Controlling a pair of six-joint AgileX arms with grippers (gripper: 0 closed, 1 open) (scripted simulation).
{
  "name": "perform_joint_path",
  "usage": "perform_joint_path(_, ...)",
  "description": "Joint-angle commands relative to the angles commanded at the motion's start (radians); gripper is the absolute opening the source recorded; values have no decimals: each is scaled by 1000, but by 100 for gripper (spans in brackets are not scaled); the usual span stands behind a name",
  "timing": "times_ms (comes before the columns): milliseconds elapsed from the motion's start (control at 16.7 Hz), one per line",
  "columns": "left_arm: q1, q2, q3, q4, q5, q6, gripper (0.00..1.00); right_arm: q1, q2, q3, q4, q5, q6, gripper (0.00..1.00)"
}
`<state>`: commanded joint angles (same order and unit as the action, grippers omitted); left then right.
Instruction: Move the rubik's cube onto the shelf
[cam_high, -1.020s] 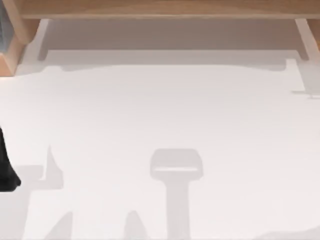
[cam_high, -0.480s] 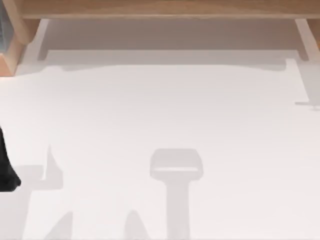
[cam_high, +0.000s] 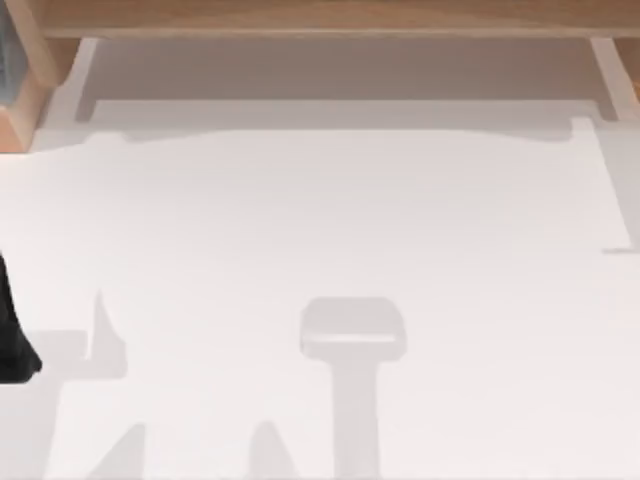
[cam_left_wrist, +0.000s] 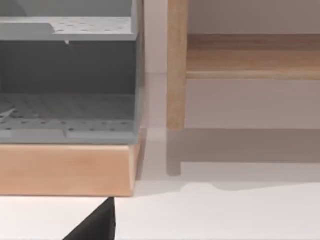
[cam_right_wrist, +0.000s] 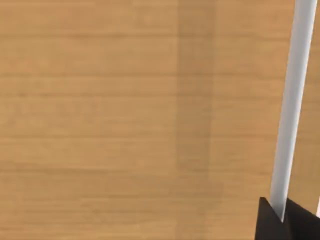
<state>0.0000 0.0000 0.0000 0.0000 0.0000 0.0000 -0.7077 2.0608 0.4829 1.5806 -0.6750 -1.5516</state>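
The rubik's cube is out of view. The shelf (cam_high: 320, 18) is a long tan board across the back of the table, standing on pale supports (cam_high: 82, 70). In the left wrist view the shelf (cam_left_wrist: 250, 55) runs behind a wooden upright (cam_left_wrist: 176, 65). Tan wood grain (cam_right_wrist: 125, 120) lies close under the right wrist camera, crossed by a pale strip (cam_right_wrist: 292, 100), with a dark part of the right gripper (cam_right_wrist: 285, 220) at the corner. A dark part of my left arm (cam_high: 12, 335) sits at the table's left edge, and a black tip of it (cam_left_wrist: 95, 227) pokes into its wrist view.
A grey perforated rack (cam_left_wrist: 65, 100) on a wooden base (cam_left_wrist: 65, 167) stands at the back left, beside the shelf; its corner (cam_high: 12, 80) reaches into the top view. The white table (cam_high: 320, 220) carries only soft shadows.
A thin shadow line at the table's right edge has slid toward the front. The left arm has stayed put.
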Motion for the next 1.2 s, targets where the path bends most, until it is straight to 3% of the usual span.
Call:
perform_joint_path(180,0,0,0,0,0,0,100,0,0,0,0,0,0,0)
perform_joint_path(960,0,0,0,0,0,0,100,0,0,0,0,0,0,98)
perform_joint_path(1200,0,0,0,0,0,0,100,0,0,0,0,0,0,100)
